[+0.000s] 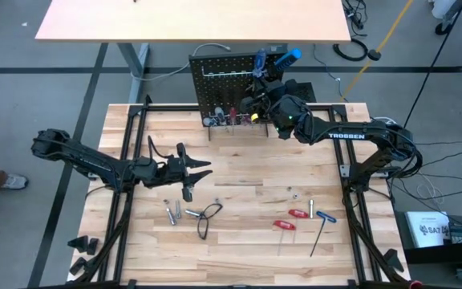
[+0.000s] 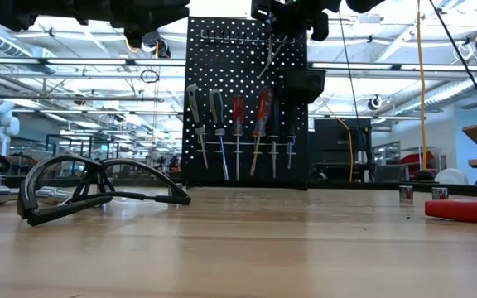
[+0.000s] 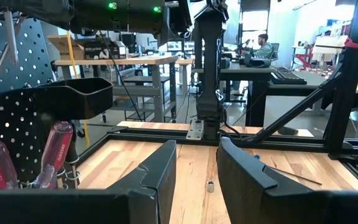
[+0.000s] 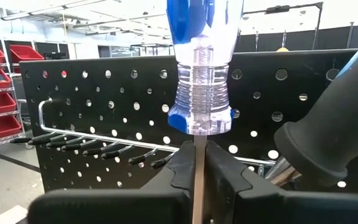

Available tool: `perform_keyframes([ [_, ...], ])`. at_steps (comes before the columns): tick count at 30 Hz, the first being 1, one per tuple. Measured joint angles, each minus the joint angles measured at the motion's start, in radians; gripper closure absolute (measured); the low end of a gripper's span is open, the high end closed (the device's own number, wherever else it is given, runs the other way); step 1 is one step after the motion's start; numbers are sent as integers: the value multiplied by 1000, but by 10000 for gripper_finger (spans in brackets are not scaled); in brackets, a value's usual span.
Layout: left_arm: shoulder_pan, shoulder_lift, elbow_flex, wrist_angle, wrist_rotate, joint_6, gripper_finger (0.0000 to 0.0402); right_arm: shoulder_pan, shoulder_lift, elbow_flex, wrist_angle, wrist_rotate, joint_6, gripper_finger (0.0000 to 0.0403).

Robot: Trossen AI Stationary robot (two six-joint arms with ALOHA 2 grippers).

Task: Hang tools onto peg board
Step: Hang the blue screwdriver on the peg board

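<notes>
The black peg board (image 1: 229, 84) stands upright at the table's far edge. Two grey-handled and two red-handled screwdrivers (image 2: 237, 124) hang on its lower hooks. My right gripper (image 4: 197, 168) is level in front of the board's upper right part, shut on a screwdriver with a blue and clear handle (image 4: 202, 68). My left gripper (image 1: 203, 167) hovers open at mid-table with nothing between its fingers (image 3: 160, 174). A black wire loop (image 1: 207, 215), silver bits (image 1: 172, 213), two red-handled keys (image 1: 291, 220) and a blue-handled key (image 1: 325, 218) lie on the tabletop. My right gripper pinches the screwdriver's metal shaft (image 4: 197, 146) between its two fingers, just below the handle. The fingers come level from the table's near side toward the board and lie across the shaft. The screwdriver stands upright, handle up, well clear of the table.
A second tool with a black and blue handle (image 4: 331, 134) slants up close to the right of my right gripper, by the board's small black bin (image 2: 303, 83). A row of bare hooks (image 4: 98, 149) runs across the board. A black frame (image 1: 127, 160) borders the table.
</notes>
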Motion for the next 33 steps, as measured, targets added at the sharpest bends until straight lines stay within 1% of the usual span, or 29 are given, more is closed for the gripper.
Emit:
perform_keyframes([
  [6, 0, 0, 0, 0, 0, 0, 283, 0, 0, 0, -10, 0, -10, 373],
  [17, 0, 0, 0, 0, 0, -1, 283, 1, 0, 0, -19, 0, -31, 377],
  [33, 0, 0, 0, 0, 0, -5, 283, 2, 2, -1, -22, -2, -27, 345],
])
